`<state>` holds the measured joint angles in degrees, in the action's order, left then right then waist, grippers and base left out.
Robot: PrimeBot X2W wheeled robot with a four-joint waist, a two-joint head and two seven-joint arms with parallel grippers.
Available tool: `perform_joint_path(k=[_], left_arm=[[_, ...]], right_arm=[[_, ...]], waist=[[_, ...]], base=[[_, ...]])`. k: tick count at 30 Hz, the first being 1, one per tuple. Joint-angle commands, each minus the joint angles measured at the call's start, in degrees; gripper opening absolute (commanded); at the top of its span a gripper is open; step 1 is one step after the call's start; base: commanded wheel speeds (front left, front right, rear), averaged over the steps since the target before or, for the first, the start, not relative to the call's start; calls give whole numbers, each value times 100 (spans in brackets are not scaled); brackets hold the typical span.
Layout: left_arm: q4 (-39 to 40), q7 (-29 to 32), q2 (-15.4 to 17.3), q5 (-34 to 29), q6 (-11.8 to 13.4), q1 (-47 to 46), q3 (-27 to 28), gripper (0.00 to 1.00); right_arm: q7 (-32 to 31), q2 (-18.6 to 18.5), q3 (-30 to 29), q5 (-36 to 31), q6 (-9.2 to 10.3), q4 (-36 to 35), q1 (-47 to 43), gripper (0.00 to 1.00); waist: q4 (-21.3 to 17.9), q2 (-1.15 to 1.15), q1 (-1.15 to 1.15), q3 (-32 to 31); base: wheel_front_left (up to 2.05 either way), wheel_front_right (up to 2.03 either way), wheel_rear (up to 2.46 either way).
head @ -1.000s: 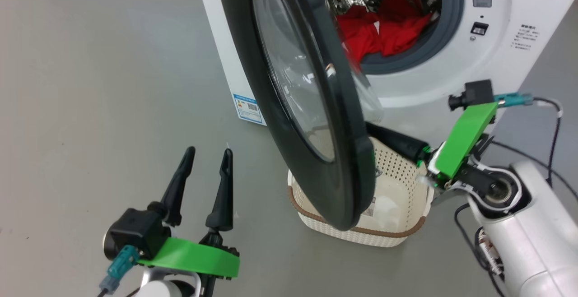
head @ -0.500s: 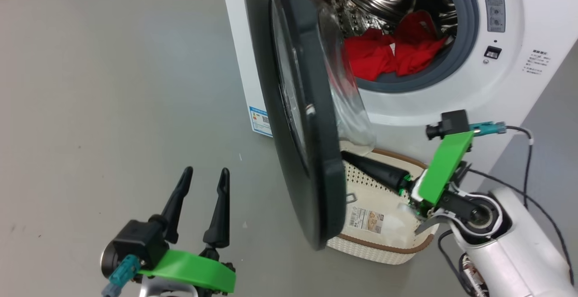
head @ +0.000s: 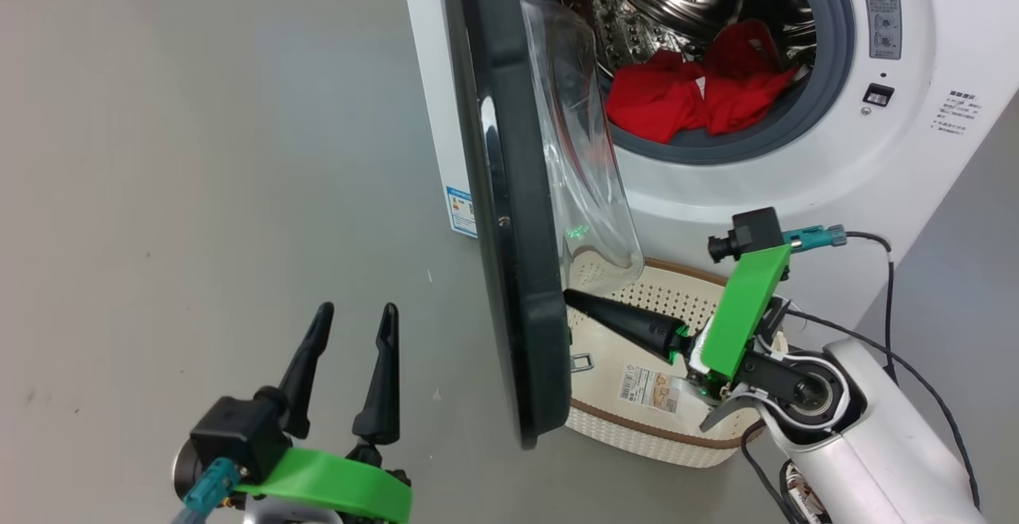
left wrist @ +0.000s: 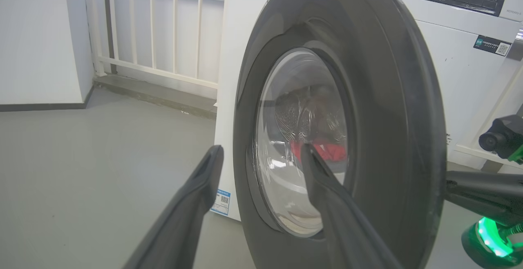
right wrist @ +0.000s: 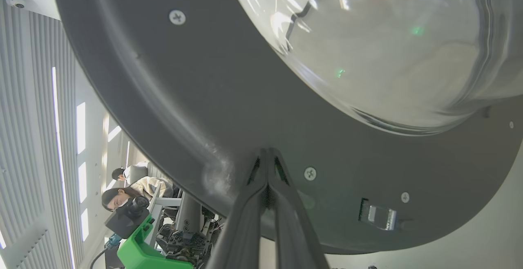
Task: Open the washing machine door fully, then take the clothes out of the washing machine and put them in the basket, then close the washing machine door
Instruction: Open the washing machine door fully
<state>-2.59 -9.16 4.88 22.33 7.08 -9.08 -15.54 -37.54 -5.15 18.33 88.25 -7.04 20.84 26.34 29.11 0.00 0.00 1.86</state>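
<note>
Black door [head: 509, 213], closed right fingers [head: 629, 323] touching

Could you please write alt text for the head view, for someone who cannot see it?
The shut right gripper meets the inner rim of the edge-on, partly open door. Red clothes lie in the machine, basket in front; left gripper open.

Plain grey floor [head: 199, 150] all around, a white barred railing [left wrist: 163, 28] next to a white wall [left wrist: 36, 36], and a person [right wrist: 122, 197] off in the background.
</note>
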Motion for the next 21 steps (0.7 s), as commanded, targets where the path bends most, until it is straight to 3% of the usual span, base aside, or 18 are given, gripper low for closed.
perform_joint_path(k=[1, 21], left_arm=[[175, 0, 109, 42, 32, -27, 213, 100], [134, -59, 102, 194, 73, -15, 188, 100]], right_arm=[[15, 124, 158, 38, -45, -128, 157, 0], [180, 220, 620, 288, -45, 52, 443, 0]], waist=[[2, 0, 0, 3], [39, 0, 0, 73]], base=[[0, 0, 0], [0, 0, 0]])
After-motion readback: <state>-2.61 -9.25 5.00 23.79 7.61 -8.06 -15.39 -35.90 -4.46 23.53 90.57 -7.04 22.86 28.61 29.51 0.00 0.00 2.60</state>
